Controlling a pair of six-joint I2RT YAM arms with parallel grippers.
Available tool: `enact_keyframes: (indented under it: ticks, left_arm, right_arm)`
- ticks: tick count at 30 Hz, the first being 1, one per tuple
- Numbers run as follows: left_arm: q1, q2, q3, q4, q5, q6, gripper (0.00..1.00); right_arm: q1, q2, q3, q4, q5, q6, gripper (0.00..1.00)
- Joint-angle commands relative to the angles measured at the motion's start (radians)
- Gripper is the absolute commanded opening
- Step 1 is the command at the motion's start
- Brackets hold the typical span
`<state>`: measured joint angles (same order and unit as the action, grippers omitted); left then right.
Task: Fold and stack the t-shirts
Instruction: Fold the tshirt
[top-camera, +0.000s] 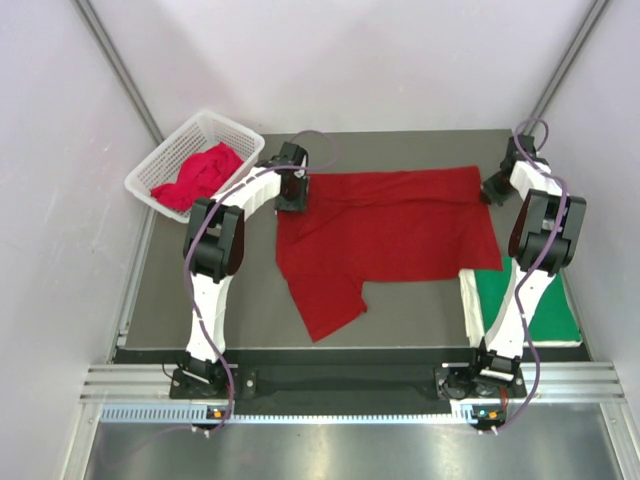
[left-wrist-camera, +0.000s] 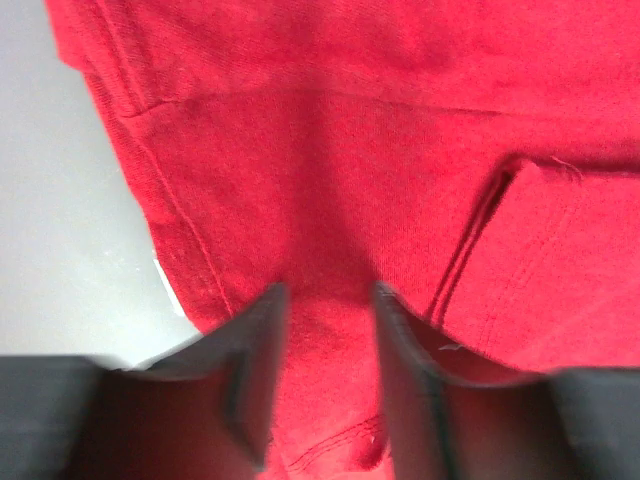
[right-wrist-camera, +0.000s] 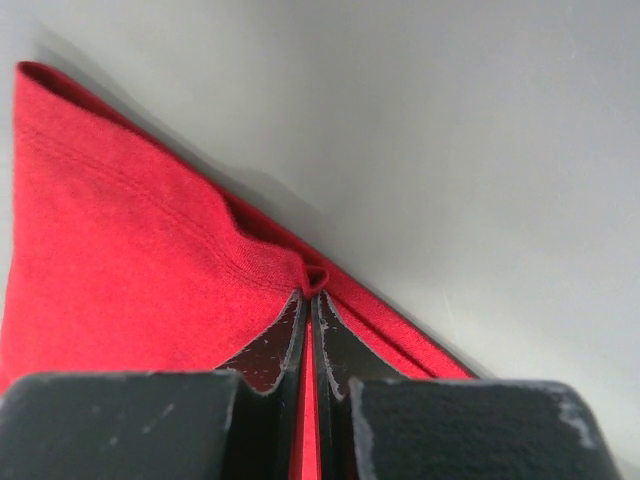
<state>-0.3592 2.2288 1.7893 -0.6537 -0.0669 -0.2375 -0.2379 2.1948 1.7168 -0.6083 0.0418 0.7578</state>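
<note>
The red t-shirt (top-camera: 390, 225) lies spread out in the middle of the table (top-camera: 230, 300), with one sleeve hanging toward you at the near left. Your right gripper (top-camera: 497, 188) is at the far right corner of it, and its fingers (right-wrist-camera: 345, 350) are pressed together with a thin edge of red cloth pinched between them. Your left gripper (top-camera: 292, 195) is over the far left corner. Its fingers (left-wrist-camera: 255, 350) are spread apart with the cloth lying in the gap, so it is not holding anything yet. I think the step now is to grab that left corner, so both far corners can be lifted and folded over. Go down until the fingertips push into the cloth, then close on the hem, not just the top layer. Take a good bite, because a thin pinch can slip out. Do not let go on the right side while you do this. When both hands hold, lift them together and at the same height, so the shirt does not twist or bunch up. Bring the far edge toward you slowly and lay it down flat. Watch the loose sleeve so it does not get folded in crooked. A green t-shirt (top-camera: 535, 305) lies folded at the near right, beside the right arm, so that looks like the place for the stack. A second red t-shirt (top-camera: 200, 172) waits in the white basket (top-camera: 160, 165) at the far left.
</note>
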Motion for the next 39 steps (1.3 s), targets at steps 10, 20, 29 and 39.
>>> enact_keyframes:
  ticks: [10, 20, 29, 39]
  left_arm:
    - [0.009, -0.143, -0.050, 0.118, 0.450, 0.155, 0.56]
    - [0.020, -0.055, -0.012, 0.178, 0.561, 0.262, 0.59]
    - [0.023, 0.029, 0.048, 0.172, 0.565, 0.287, 0.59]
    - [0.023, 0.055, 0.078, 0.184, 0.607, 0.299, 0.57]
  right_arm:
    - [0.002, -0.058, 0.032, 0.004, -0.066, -0.040, 0.00]
    - [0.002, -0.061, 0.015, 0.004, -0.086, -0.051, 0.00]
    - [0.003, -0.070, -0.006, 0.005, -0.097, -0.057, 0.00]
    - [0.003, -0.067, 0.001, 0.005, -0.099, -0.068, 0.00]
